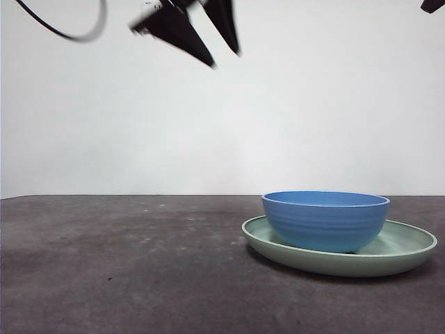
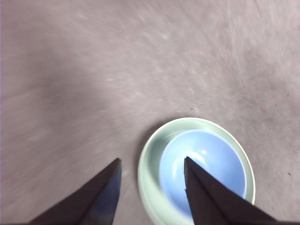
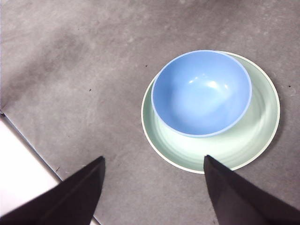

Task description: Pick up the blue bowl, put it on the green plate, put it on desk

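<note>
The blue bowl (image 1: 325,219) sits upright inside the green plate (image 1: 407,249), right of centre on the desk (image 1: 125,268). My left gripper (image 1: 224,58) hangs high above the desk, up and to the left of the bowl, open and holding nothing. Its wrist view, smeared by motion, looks down between its jaws (image 2: 152,160) on the bowl (image 2: 215,157) and the plate's rim (image 2: 148,178). My right gripper (image 3: 153,159) is open and empty, well clear of the bowl (image 3: 201,91) and plate (image 3: 255,136). In the front view it is only a black tip (image 1: 432,5) in the top right corner.
A black cable (image 1: 76,31) loops at the top left of the front view, and a plain white wall (image 1: 313,104) stands behind the desk. The right wrist view shows the desk's edge with a white strip (image 3: 18,164) beyond it.
</note>
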